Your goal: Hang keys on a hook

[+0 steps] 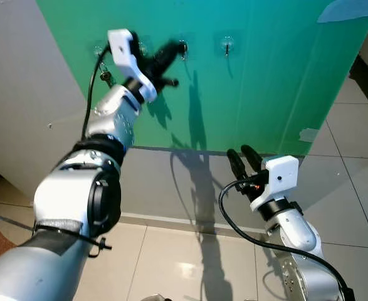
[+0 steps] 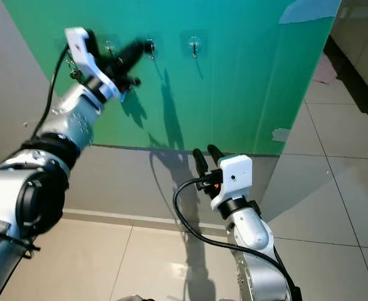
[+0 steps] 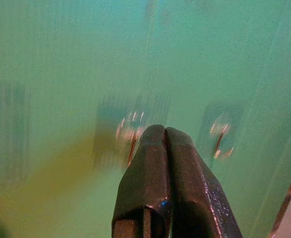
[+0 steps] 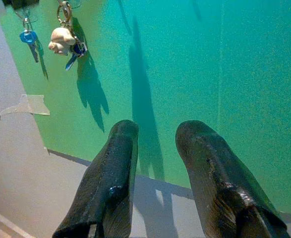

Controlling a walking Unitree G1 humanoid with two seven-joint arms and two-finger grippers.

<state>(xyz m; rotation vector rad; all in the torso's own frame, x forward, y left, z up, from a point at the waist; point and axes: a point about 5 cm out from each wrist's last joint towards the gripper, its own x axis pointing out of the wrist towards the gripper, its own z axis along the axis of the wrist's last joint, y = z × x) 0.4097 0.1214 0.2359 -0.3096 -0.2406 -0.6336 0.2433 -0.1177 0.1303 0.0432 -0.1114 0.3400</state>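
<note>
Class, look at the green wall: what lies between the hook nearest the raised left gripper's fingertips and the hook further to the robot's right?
Nothing: in the left eye view, bare green wall separates the hook at the left gripper from the right-hand hook.

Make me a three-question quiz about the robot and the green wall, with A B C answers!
1. Where is the left gripper?
A. up by the hooks on the green board
B. down on the floor
C. inside a drawer

2. What colour are the gripper's fingers?
A. red
B. black
C. yellow

3. How are the right gripper fingers?
A. squeezed together
B. holding a cup
C. apart with nothing between them

Answers:
1 A, the left arm reaches up to the hook row.
2 B, the left wrist view shows them black.
3 C, the right wrist view shows green board through the gap.
</note>
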